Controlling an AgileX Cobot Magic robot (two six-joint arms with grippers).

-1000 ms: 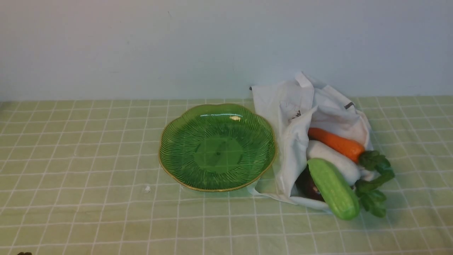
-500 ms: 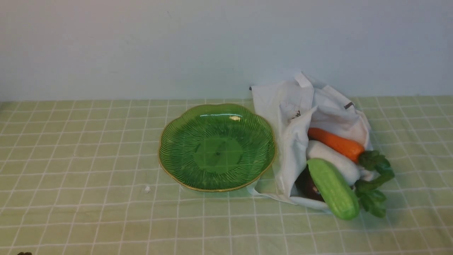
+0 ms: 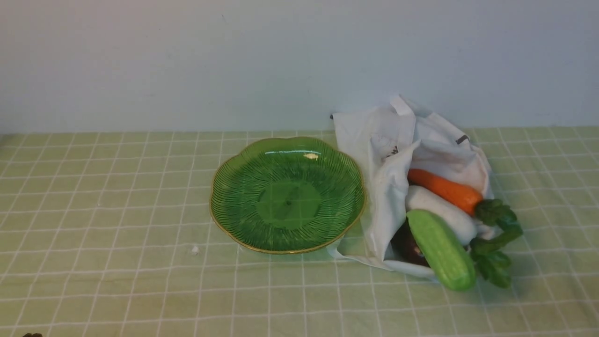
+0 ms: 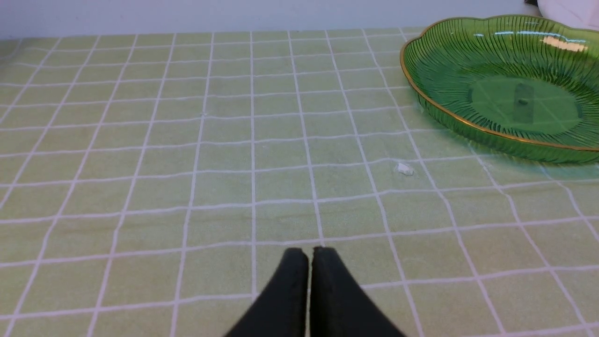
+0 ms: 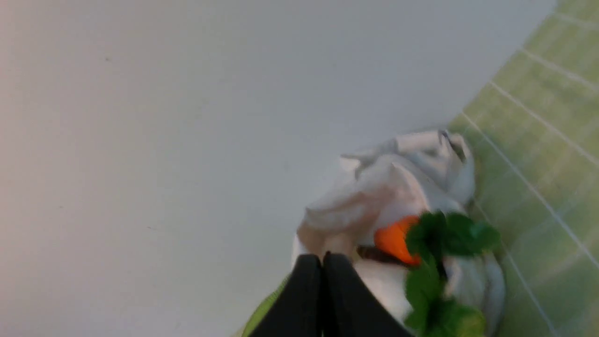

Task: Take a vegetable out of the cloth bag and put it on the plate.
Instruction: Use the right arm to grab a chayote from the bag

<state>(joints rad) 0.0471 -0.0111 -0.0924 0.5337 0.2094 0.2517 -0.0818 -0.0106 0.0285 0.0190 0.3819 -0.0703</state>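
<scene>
The light-green cucumber [image 3: 440, 249] lies half out of the mouth of the white cloth bag [image 3: 393, 154], at the right of the front view. The green glass plate [image 3: 234, 187] with its gold rim sits just left of the bag and holds nothing. It also shows in the left wrist view [image 4: 430, 70]. My left gripper [image 4: 309, 252] is shut and empty, low over the cloth, away from the plate. My right gripper [image 5: 322, 257] is shut and empty, with the bag [image 5: 398, 182] beyond it. Neither gripper shows in the front view.
An orange carrot [image 3: 442, 189] with green leaves [image 3: 496, 234] and a white radish [image 3: 440, 213] lie in the bag beside the cucumber. A dark item [image 3: 407, 245] sits under it. A green checked cloth [image 3: 117, 210] covers the table. A small white crumb [image 3: 194, 250] lies in front of the plate.
</scene>
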